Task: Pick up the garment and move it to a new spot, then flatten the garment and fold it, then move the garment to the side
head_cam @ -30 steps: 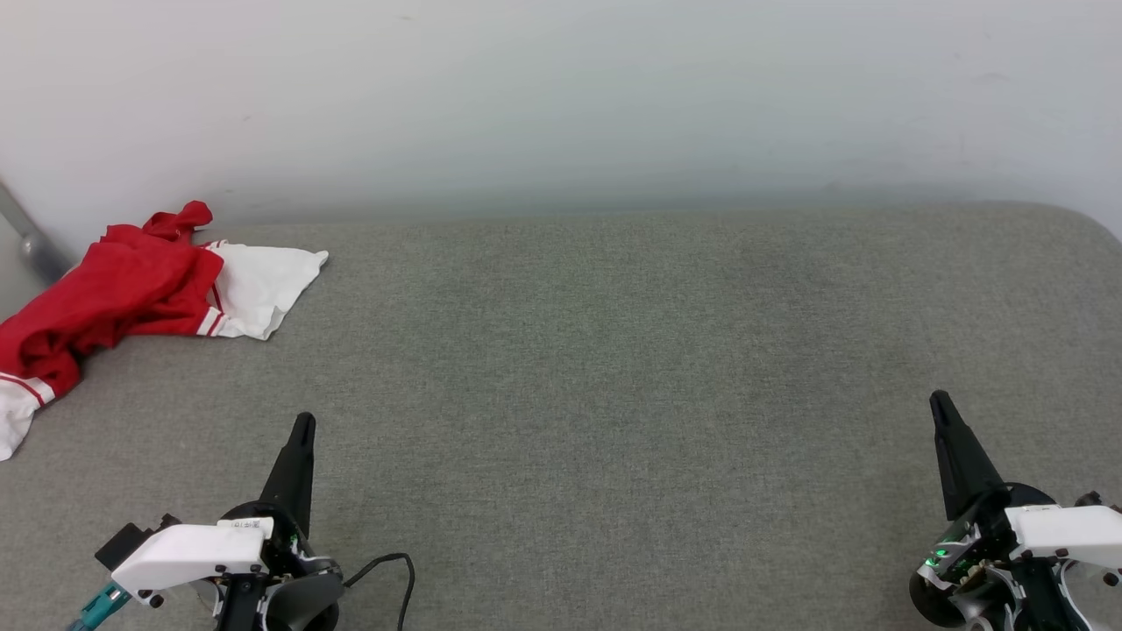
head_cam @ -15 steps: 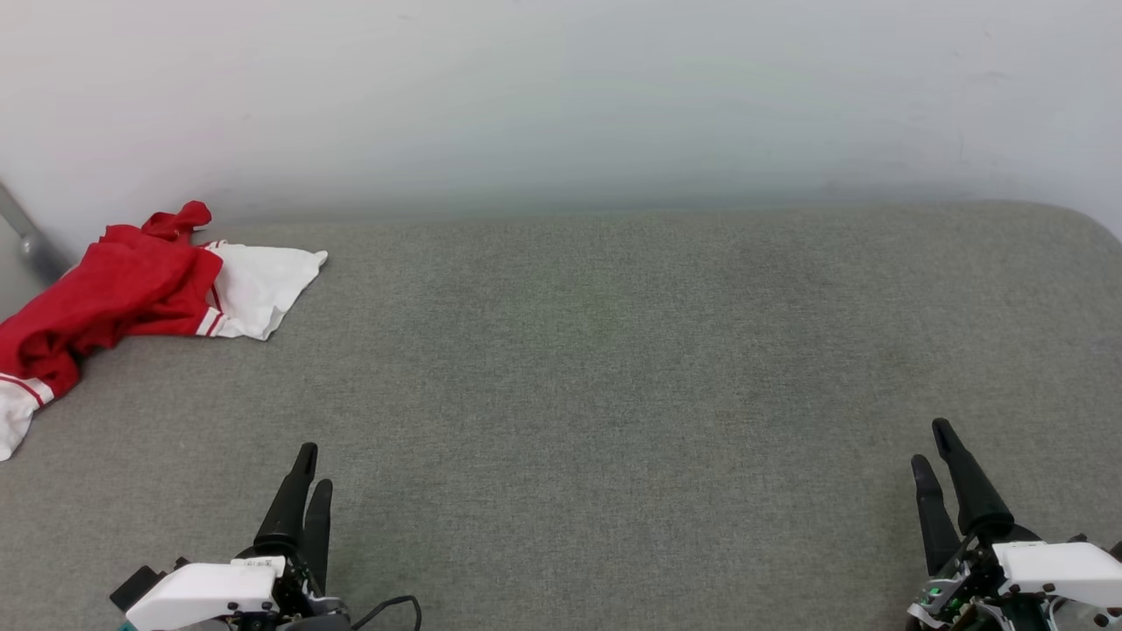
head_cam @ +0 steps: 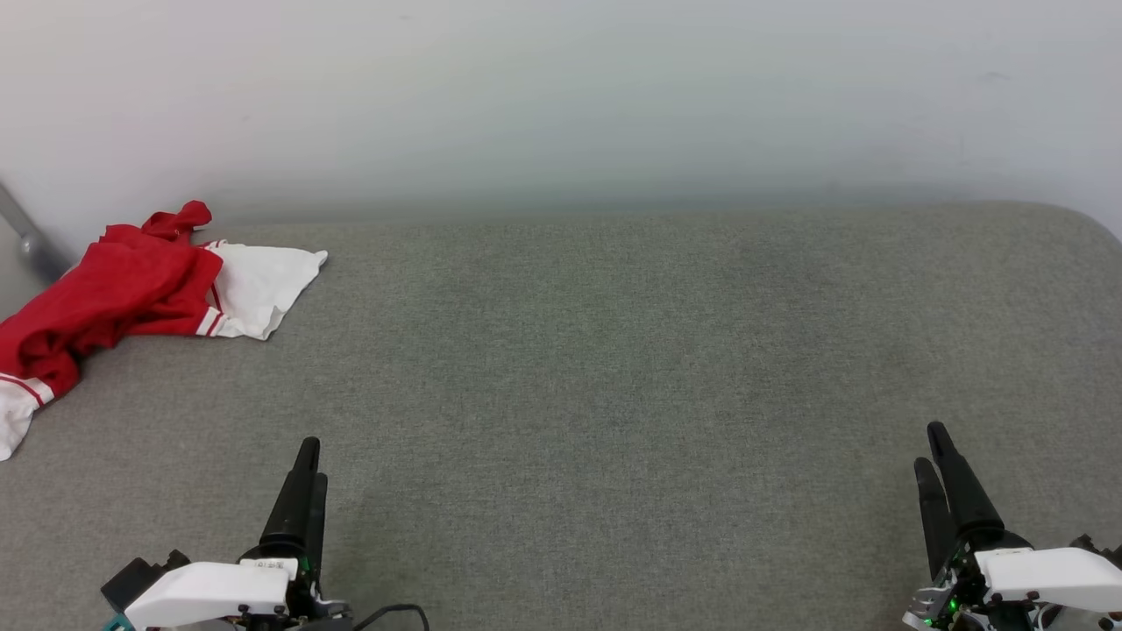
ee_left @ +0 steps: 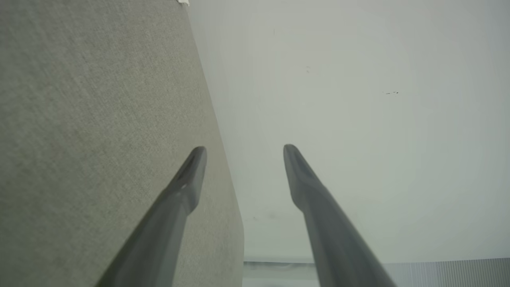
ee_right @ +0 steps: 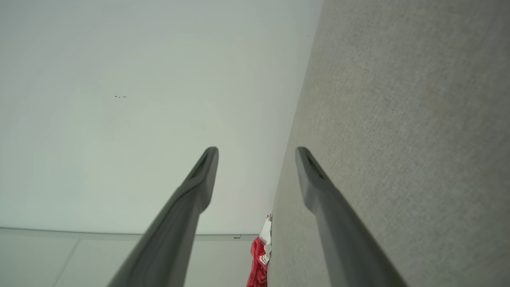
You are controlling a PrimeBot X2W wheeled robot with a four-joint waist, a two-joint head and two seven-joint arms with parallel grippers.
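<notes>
Open passage over the grey fabric surface [head_cam: 614, 368] across middle and right; blocked at far left by the crumpled garment [head_cam: 123, 289], behind by the wall [head_cam: 561, 88].

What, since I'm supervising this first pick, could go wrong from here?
1. The garment lies bunched in the far left corner by the wall; a reaching left gripper might bump the wall.
2. Its layers overlap, so a pinch may catch several and hamper flattening.
3. The right gripper sits far across the surface, so a two-handed lift could be awkward.
</notes>
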